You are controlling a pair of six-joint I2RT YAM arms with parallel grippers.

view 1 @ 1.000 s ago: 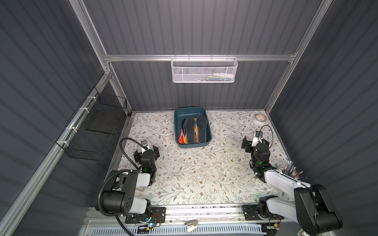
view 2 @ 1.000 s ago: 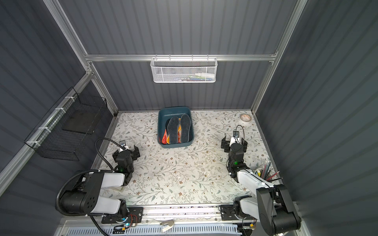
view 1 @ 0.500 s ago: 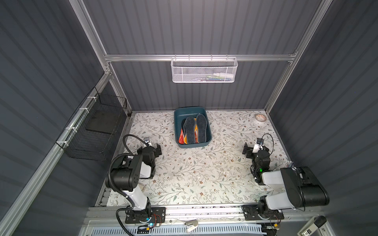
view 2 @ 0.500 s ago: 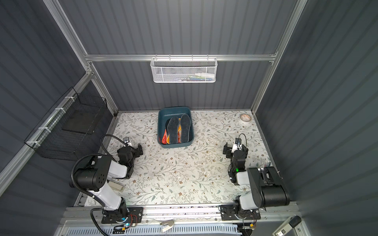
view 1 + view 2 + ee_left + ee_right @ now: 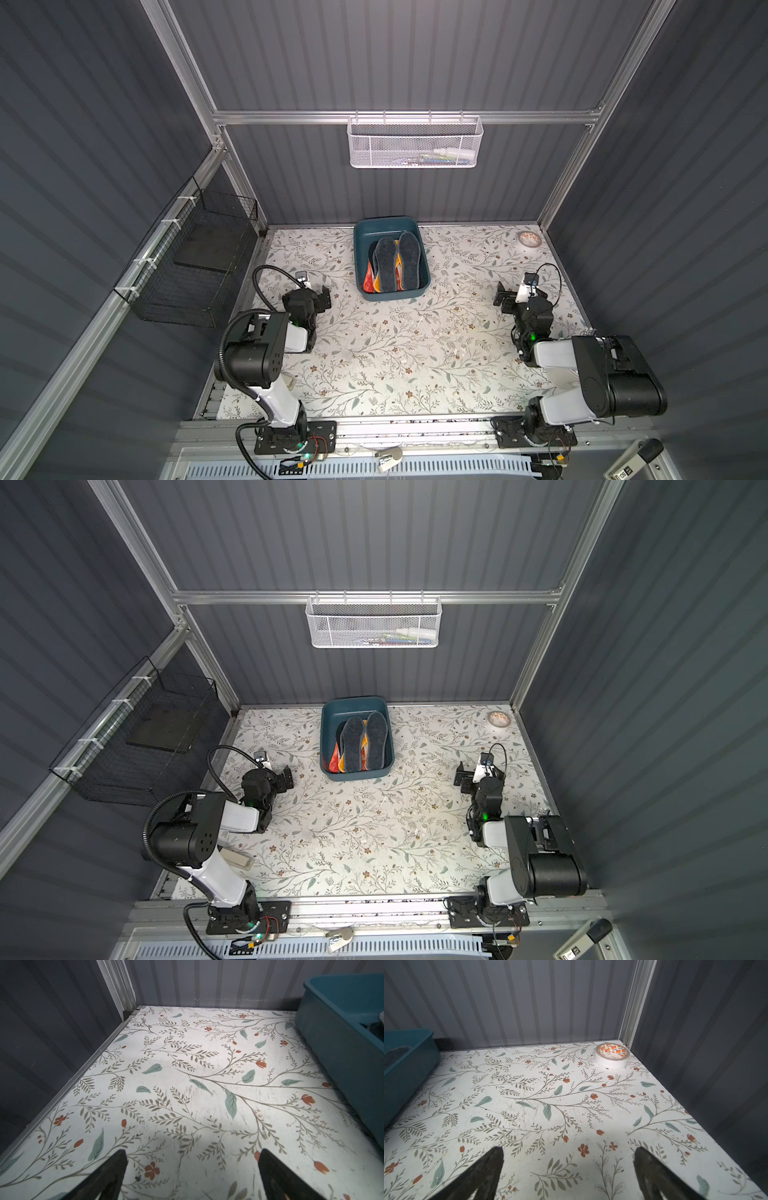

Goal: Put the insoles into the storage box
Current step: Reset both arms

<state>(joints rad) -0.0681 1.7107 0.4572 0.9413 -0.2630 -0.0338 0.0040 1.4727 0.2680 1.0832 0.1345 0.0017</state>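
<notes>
In both top views the insoles [image 5: 386, 264] lie stacked in the storage box [image 5: 386, 228] at the far middle of the bench [image 5: 415, 353], unmoved since a second ago. Only the arms have been folded up, with the left tool [image 5: 321, 296] and right tool [image 5: 503, 297] parked at the sides. In the left wrist view the left tool [image 5: 192, 1153] is spread over bare bench. In the right wrist view the right tool [image 5: 569, 1151] is likewise released and empty. The task is judged finished.

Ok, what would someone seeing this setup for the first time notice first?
The teal storage box at the back middle of the floral table, piled with insoles, two fuzzy dark ones over orange and red. The left tool and right tool rest open and empty near either side.
</notes>
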